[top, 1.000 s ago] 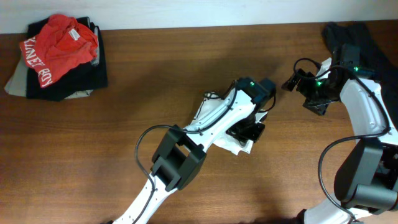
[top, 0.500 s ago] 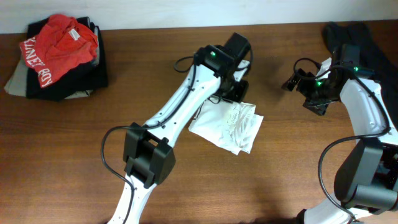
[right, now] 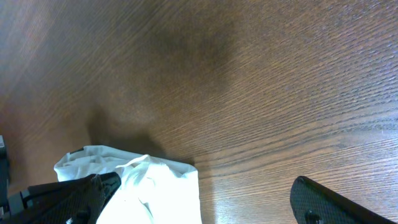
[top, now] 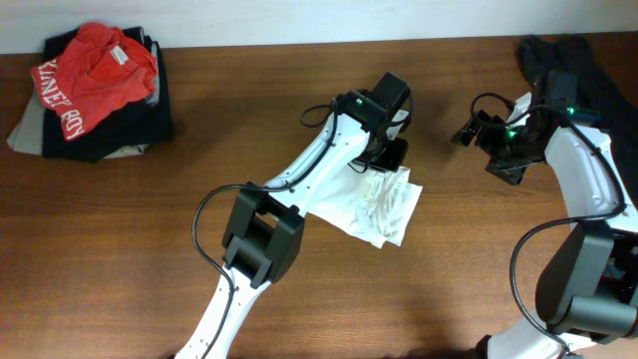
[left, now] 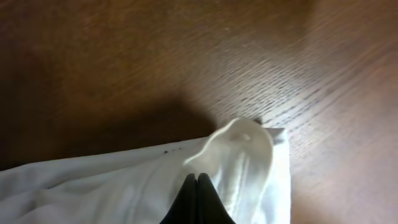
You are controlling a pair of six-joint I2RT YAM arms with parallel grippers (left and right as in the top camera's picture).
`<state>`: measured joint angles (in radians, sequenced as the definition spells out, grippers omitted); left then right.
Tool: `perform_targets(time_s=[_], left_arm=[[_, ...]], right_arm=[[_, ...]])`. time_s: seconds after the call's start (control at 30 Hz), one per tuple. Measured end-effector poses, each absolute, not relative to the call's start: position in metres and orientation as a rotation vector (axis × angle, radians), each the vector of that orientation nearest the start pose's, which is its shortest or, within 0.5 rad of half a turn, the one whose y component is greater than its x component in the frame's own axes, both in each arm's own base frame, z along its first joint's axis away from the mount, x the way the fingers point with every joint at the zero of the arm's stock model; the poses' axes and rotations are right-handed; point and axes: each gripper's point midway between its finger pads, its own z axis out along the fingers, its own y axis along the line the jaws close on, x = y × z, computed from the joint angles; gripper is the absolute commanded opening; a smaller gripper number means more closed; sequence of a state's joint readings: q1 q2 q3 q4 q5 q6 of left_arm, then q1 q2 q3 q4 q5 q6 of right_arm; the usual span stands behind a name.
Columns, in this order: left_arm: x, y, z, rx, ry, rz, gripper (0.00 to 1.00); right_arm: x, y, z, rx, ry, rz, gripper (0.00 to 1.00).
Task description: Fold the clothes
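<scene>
Currently: wooden table [top: 150, 249] with the white T-shirt [top: 379, 209] bunched into a rough rectangle just right of frame centre. Dark garment [top: 608, 70] at upper right, red shirt [top: 95, 75] atop a dark stack [top: 120, 130] at upper left. Left gripper [top: 391, 155] sits at the T-shirt's top edge with fingers pressed together; can't tell if cloth is pinched. Right gripper [top: 469, 130] is spread wide and empty, right of the T-shirt.

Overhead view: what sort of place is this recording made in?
Likely a robot clothes-folding test bench: a left arm and right arm at a wooden table, a folded white T-shirt, and a garment pile topped by a red shirt.
</scene>
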<state>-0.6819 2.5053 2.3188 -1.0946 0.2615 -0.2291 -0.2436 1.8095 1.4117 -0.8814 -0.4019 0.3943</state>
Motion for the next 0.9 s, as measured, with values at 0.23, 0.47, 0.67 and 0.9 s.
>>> perform_targets(time_s=[0.23, 0.47, 0.67, 0.9], left_arm=[[0.381, -0.403, 0.038, 0.762, 2.887, -0.559, 0.00], [0.366, -0.420, 0.018, 0.800, 2.908, -0.594, 0.00], [0.364, -0.419, 0.024, 0.794, 2.927, -0.619, 0.02], [0.414, -0.384, 0.087, 0.654, 2.865, -0.661, 0.29]], right_arm=[[0.403, -0.031, 0.108, 0.804, 2.706, 0.604, 0.99], [0.403, -0.031, 0.108, 0.805, 2.706, 0.604, 0.99], [0.403, -0.031, 0.108, 0.804, 2.706, 0.604, 0.99], [0.403, -0.031, 0.108, 0.804, 2.706, 0.604, 0.99]])
